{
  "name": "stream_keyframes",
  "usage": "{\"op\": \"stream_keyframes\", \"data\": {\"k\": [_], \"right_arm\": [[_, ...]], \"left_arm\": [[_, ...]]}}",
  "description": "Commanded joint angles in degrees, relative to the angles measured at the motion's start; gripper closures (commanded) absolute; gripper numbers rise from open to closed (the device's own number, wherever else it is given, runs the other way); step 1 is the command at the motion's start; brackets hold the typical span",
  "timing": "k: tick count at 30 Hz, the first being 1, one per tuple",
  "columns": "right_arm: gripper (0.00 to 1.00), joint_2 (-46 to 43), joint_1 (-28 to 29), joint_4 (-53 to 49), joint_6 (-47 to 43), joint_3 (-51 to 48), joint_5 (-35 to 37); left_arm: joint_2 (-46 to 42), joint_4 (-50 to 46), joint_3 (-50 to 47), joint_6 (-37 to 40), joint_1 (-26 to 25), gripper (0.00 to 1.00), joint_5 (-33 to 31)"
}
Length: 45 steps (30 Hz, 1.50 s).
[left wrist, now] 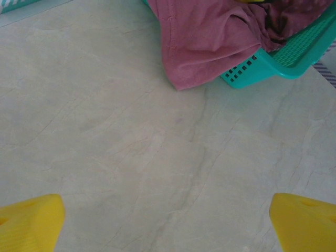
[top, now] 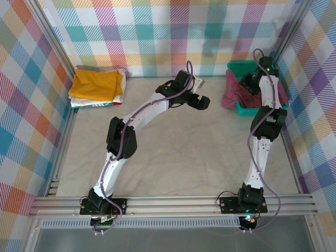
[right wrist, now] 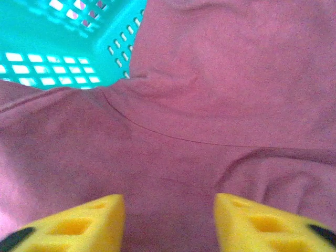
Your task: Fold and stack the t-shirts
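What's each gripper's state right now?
Left gripper: open, above bare table.
Right gripper: over the maroon t-shirt in the basket; grip cannot be told.

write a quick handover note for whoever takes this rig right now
Left end effector: open, empty, above the bare table.
Right end effector: down at the teal basket, right over the maroon t-shirt, jaws partly apart; can't tell whether it grips the cloth.
Things: the maroon t-shirt is crumpled and draped over the basket's left rim. The folded yellow t-shirt lies on a white one in the far left corner.
Done: yellow and white folded and stacked.
Left: lift the maroon out, fold it, add it to the stack.
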Motion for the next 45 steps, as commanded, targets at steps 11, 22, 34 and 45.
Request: {"op": "stream_keyframes", "data": {"k": [11,22,34,45], "right_arm": [[0.25,-3.3,-1.1,-1.1,-0.8,-3.0,6.4],[0.16,9.7,-0.7,-7.2,-0.4,8.1,10.1],[0.87,8.5,-0.3,3.0,3.3,10.8,-0.1],[1.0,-16.9,1.1,10.9,3.2,-6.7,0.7]], "left_arm": [[-2.0,1.7,-2.4,-3.3,-0.1,0.0,0.6],[-2.2,1.4,-2.0,-3.0,-0.1,0.0,0.1],[-2.9,2.1,-2.0,-3.8,-0.1,0.0,0.0],[-9.7,3.5,-4.3,-7.1,-0.1,0.0,1.0]]}}
